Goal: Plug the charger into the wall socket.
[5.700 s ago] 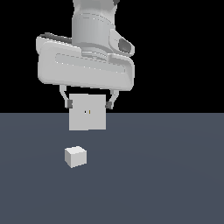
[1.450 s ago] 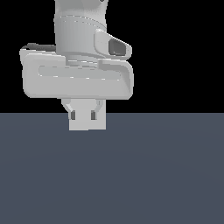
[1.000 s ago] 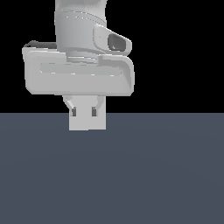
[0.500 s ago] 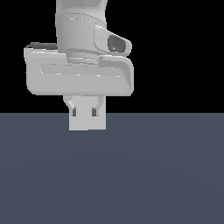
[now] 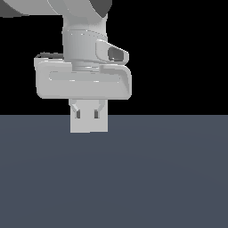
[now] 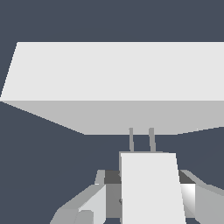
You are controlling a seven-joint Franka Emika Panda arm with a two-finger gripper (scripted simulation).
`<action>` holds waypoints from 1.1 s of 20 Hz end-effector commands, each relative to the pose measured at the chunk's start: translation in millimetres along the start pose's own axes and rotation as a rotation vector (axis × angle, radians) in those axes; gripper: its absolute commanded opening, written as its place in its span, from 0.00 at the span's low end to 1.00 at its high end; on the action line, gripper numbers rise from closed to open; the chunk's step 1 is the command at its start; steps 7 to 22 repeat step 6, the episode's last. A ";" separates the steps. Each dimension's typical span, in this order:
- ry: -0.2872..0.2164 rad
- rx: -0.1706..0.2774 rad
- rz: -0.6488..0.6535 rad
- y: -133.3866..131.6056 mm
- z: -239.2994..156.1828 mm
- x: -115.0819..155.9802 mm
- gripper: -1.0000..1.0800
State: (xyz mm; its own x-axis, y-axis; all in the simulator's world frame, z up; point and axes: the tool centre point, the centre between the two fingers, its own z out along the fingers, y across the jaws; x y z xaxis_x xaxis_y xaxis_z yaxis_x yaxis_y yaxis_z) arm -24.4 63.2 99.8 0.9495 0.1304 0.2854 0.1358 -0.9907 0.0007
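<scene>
Writing: none legible on any surface | Count: one charger point(image 6: 151, 188), two prongs, one wall socket point(image 6: 118, 83) | gripper point(image 6: 144, 197) clamped on the charger | charger's prongs reached the wall socket face, insertion depth unclear | floor point(image 5: 156, 178) dark grey

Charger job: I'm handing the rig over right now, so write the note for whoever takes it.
Tool: shut on the charger, held between its fingers.
Wall socket: upright panel directly ahead of the charger. In the exterior view the tool hangs in front of the wall socket and hides its centre.
Done: charger picked up and lined up facing the panel; in the wrist view its two prongs reach up to the panel's face.
Left: the views do not show whether the prongs have entered the slots. Probably push straight in until the body meets the panel, then release.
</scene>
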 end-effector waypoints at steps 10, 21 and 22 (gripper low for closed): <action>0.000 0.000 0.000 0.0 3.3 11.7 0.00; 0.000 0.000 0.000 0.0 3.3 11.7 0.00; 0.000 0.000 0.000 0.0 3.3 11.7 0.00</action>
